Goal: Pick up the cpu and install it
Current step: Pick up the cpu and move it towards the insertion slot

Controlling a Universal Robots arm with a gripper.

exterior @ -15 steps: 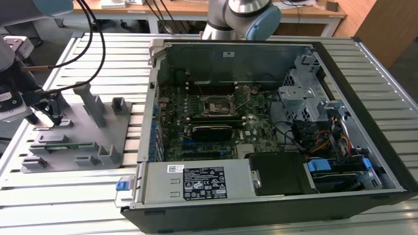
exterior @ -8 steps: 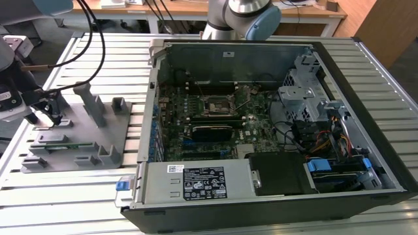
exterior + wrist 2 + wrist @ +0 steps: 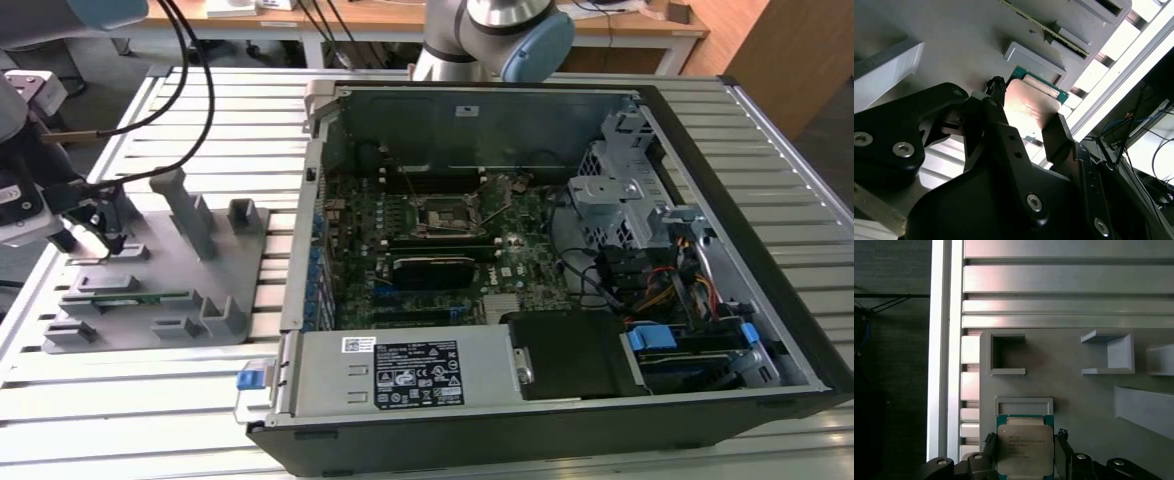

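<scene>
The cpu (image 3: 1025,450) is a flat square chip with a shiny silver top and a green rim. It sits between the two black fingers of my gripper (image 3: 1025,437), which press its opposite edges. In the second wrist view the cpu (image 3: 1030,106) glints just beside a grey pocket of the fixture, with the gripper (image 3: 1028,107) shut on it. In the exterior view the gripper (image 3: 88,240) hangs over the grey fixture plate (image 3: 174,270) at that view's left. The motherboard socket (image 3: 441,212) lies in the open computer case, well away to that view's right.
The fixture plate carries upright grey posts (image 3: 180,205) and small pockets, with a green memory stick (image 3: 127,297) near its front. The open case (image 3: 787,330) holds drive cages, cables and a power supply. Slatted aluminium table surface (image 3: 1064,280) surrounds the plate.
</scene>
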